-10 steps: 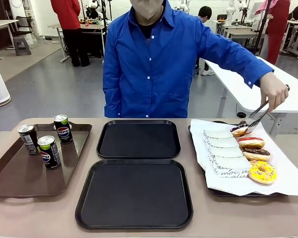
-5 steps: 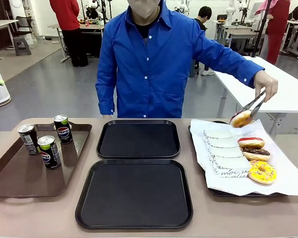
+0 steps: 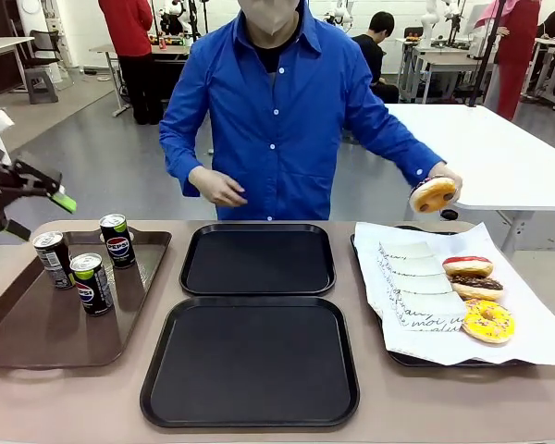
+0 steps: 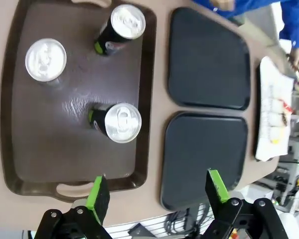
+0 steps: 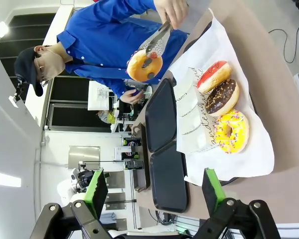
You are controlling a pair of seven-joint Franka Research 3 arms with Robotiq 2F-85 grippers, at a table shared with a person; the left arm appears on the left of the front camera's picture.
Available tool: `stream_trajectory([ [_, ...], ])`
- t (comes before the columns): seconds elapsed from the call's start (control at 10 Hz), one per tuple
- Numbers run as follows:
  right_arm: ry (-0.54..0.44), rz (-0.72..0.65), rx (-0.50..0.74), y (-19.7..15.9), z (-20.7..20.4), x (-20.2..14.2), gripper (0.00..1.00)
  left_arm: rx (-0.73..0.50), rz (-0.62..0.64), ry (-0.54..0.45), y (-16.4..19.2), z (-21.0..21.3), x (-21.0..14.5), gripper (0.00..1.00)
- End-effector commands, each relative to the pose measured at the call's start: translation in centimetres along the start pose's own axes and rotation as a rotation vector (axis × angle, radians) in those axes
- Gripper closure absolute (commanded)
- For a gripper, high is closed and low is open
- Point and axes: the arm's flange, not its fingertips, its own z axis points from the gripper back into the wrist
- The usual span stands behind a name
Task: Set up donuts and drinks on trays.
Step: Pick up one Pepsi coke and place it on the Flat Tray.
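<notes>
The near black tray (image 3: 250, 407) serves as the reference. The far black tray (image 3: 257, 289) lies just beyond it, edge beside edge. To its left lies a brown tray (image 3: 37, 347) carrying three upright soda cans (image 3: 91, 282), all standing apart from one another. To its right lies a tray lined with white paper (image 3: 536, 347), which bears flat white boxes (image 3: 412, 277) on the side nearer the reference and, past them, a red donut (image 3: 467, 266), a chocolate donut (image 3: 476, 287) and a yellow sprinkled donut (image 3: 488, 321) in a row. A dark-iced donut (image 3: 433, 194) is held in the air in tongs (image 5: 157, 42) by the person's hand (image 5: 172, 10), beyond the paper-lined tray, to the right of the reference. The left gripper (image 3: 46, 219) hovers above the far left corner of the brown tray, jaws spread wide with nothing gripped. The right gripper (image 5: 154, 186) is likewise spread wide and holds nothing.
</notes>
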Motion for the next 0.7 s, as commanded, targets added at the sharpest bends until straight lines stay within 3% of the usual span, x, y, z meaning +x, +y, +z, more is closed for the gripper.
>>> stream_trajectory([
  [0.0, -0.010, 0.020, 0.030, 0.0, -0.1, 0.3, 0.00, 0.072, -0.022, -0.002, -0.5, -0.5, -2.4, 0.00],
  [0.2, -0.010, 0.020, 0.030, 0.0, -0.1, 0.3, 0.00, 0.066, -0.065, 0.002, -0.4, -0.2, -3.9, 0.00],
  [0.3, -0.010, 0.020, 0.030, 0.0, -0.1, 0.3, 0.00, 0.061, -0.048, 0.014, -0.9, -0.6, -1.6, 0.00],
  [0.6, -0.010, 0.020, 0.030, 0.0, -0.1, 0.3, 0.00, 0.061, -0.048, 0.014, -0.9, -0.6, -1.6, 0.00],
])
